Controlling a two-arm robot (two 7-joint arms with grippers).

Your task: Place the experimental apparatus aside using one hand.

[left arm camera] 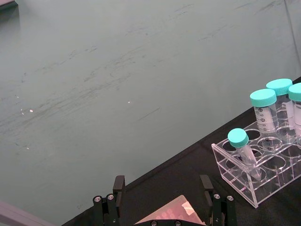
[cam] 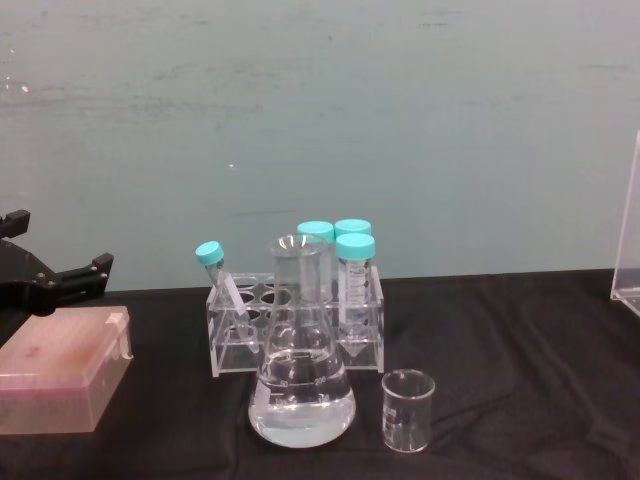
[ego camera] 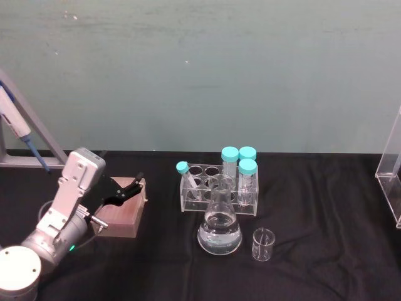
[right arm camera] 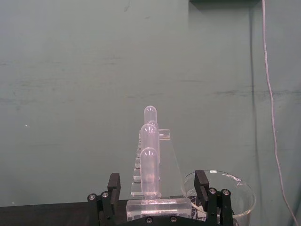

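Left gripper (ego camera: 136, 186) (jaws apart) over pink box (ego camera: 121, 217), left of conical flask (ego camera: 219, 231)

— Is there any writing you can read there?
— No, you will find no word, brand or sign that can be read.
— And numbers?
— The flask (cam: 300, 385) carries a printed scale on its side, but you cannot make out the figures; they are too small. The tubes (left arm camera: 263, 117) also have printed marks on their walls, and these too cannot be read.
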